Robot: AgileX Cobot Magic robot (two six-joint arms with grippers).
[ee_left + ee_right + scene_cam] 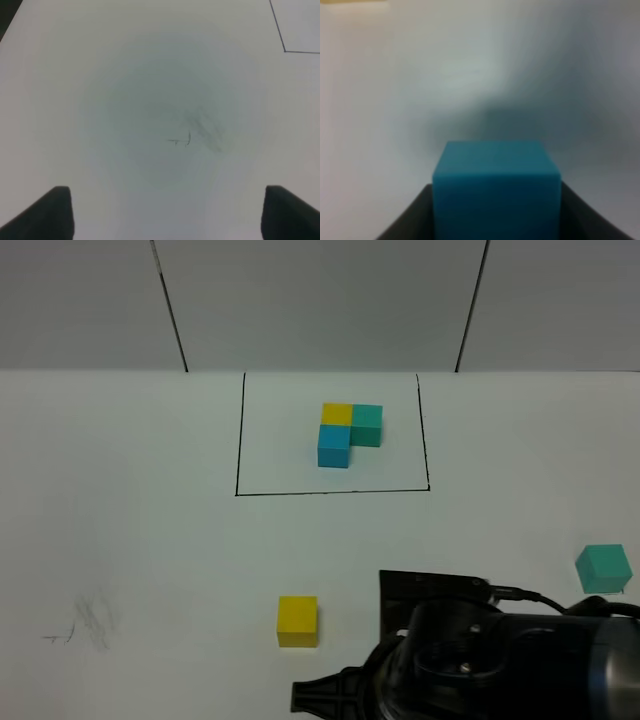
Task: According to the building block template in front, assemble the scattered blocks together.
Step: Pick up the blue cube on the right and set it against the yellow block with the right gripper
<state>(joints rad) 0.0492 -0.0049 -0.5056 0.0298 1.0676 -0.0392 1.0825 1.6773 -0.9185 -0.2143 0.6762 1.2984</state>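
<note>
The building block template [349, 430], an L of yellow, teal-green and sky-blue cubes, sits inside a thin black rectangle [240, 440] at the table's far middle. A loose yellow cube [297, 621] lies near the front centre. A loose teal-green cube [603, 569] lies at the right edge. The loose sky-blue cube [496, 185] shows only in the right wrist view, held between my right gripper's [496, 215] dark fingers [410, 220]. My right arm [490, 660] hides it in the high view. My left gripper [170, 215] is open and empty over bare table.
Faint pencil scribbles [90, 625] mark the white table at the front left, and they also show under the left gripper [192, 132]. A corner of the black rectangle [285, 50] shows in the left wrist view. A grey panelled wall [320, 300] stands behind the table.
</note>
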